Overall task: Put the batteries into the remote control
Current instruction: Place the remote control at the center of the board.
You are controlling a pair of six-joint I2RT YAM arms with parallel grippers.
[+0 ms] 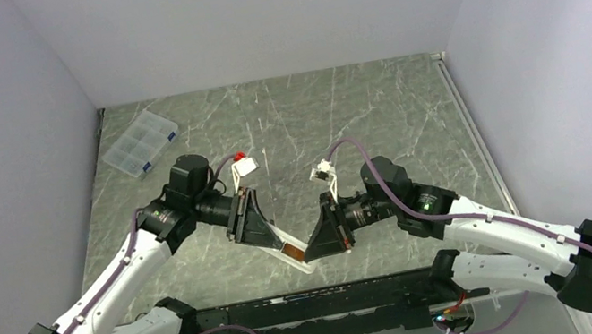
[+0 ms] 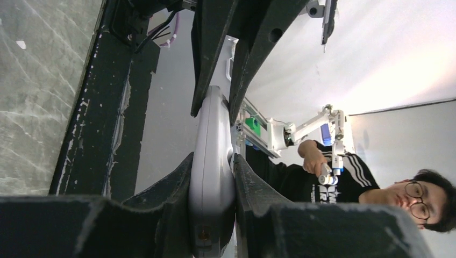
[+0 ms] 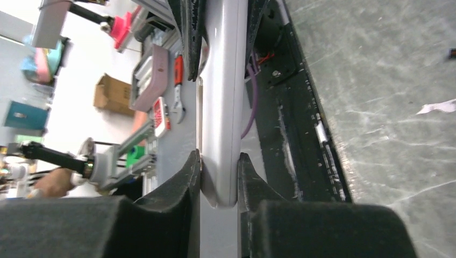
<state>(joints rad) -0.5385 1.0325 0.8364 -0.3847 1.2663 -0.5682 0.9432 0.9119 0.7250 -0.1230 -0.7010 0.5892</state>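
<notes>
The white remote control (image 1: 296, 255) is held in the air between both grippers, well above the near part of the table. Its reddish-brown battery recess (image 1: 291, 249) faces up. My left gripper (image 1: 271, 241) is shut on one end of it; in the left wrist view the remote (image 2: 211, 140) sits edge-on between the jaws of my left gripper (image 2: 213, 164). My right gripper (image 1: 319, 248) is shut on the other end; in the right wrist view my right gripper (image 3: 219, 161) clamps the remote (image 3: 223, 97). No battery is in view.
A clear compartment box (image 1: 140, 143) with blue clips stands at the far left of the marbled table (image 1: 356, 111). A small white flat piece (image 3: 436, 107) lies on the table. The black base rail (image 1: 315, 302) runs below the grippers. A person (image 2: 376, 185) sits on the near side of the table.
</notes>
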